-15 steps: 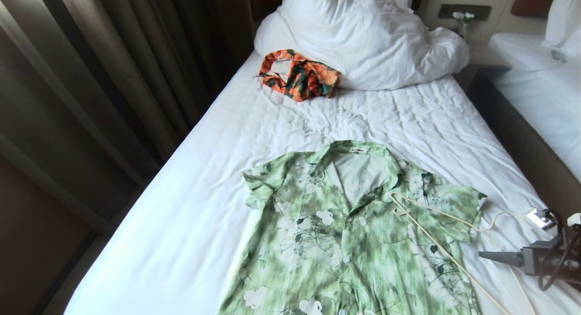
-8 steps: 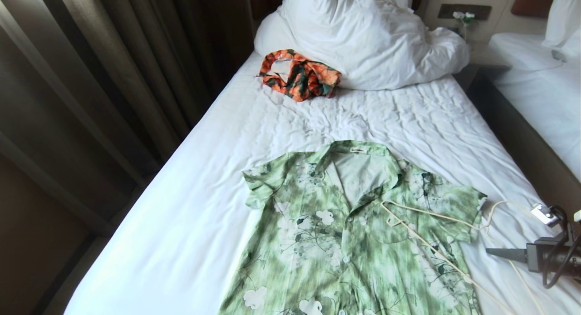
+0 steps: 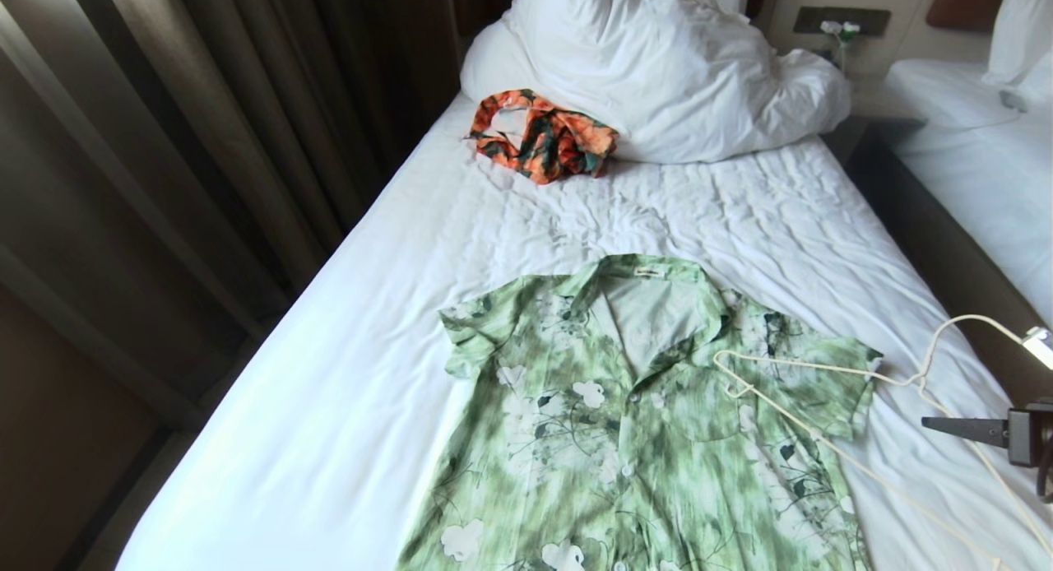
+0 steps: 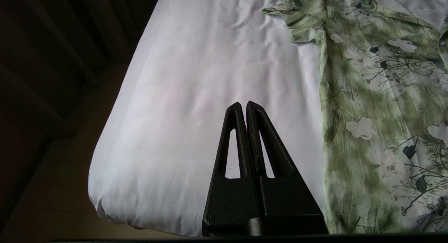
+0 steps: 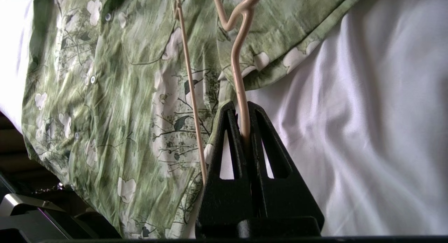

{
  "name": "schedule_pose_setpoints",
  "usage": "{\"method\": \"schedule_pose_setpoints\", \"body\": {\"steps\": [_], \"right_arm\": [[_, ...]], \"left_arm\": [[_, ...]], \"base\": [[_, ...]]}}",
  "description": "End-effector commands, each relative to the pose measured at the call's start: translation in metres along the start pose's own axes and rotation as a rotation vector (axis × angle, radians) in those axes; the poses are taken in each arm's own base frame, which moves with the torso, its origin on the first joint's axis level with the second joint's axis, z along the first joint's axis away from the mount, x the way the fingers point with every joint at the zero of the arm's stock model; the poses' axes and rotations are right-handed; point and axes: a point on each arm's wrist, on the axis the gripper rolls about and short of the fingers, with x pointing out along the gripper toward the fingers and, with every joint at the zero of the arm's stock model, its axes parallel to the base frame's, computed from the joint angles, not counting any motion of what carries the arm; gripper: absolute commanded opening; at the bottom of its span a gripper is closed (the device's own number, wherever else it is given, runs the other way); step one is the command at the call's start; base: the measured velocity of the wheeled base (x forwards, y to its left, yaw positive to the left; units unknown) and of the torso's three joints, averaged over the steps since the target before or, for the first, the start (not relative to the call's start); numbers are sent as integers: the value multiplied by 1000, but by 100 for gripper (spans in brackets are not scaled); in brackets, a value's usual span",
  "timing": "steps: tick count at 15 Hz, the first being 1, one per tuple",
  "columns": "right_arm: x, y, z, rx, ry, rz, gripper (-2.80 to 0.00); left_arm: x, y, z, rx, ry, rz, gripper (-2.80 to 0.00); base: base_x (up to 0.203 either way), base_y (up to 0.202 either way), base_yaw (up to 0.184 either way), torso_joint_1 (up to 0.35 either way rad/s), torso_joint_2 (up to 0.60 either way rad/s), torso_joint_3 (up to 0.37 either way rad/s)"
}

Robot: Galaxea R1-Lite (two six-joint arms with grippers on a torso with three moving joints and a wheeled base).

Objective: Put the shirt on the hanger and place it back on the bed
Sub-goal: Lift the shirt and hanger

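hanger [image 5: 241,78] in right pincer [image 5: 244,106]

The left tool [image 4: 244,106] is matte black with a rough, grainy surface. Its two fingers are long, flat wedges that taper to blunt tips, each cut through with a narrow triangular window. They rise from a broad black block with a small round boss at its lower middle. The right tool [image 5: 243,108] has the same black, textured, windowed wedges on the same kind of block. From the head view it shows as a dark grey pointed blade on a boxy black body, with a black cable looping beside it.
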Motion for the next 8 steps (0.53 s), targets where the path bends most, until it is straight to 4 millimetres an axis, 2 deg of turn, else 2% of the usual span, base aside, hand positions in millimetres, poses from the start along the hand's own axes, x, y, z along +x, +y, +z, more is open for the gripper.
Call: {"method": "schedule_pose_setpoints", "body": {"steps": [1,2,4,8], "right_arm": [[-28,20,14,-69,-71,-41,-280],[-38,22,20,-81,-95,-59,-280],[-45,31,34,-106,-109,-41,-280],[-37,64,68,-161,-83,112,-280]], "left_arm": [[0,0,0,0,2,0,-280],[0,0,0,0,2,0,-280],[0,0,0,0,2,1,-280],[0,0,0,0,2,0,-280]], "base": [[0,0,0,0,0,0],[0,0,0,0,0,0],[0,0,0,0,0,0],[0,0,0,0,0,0]]}}
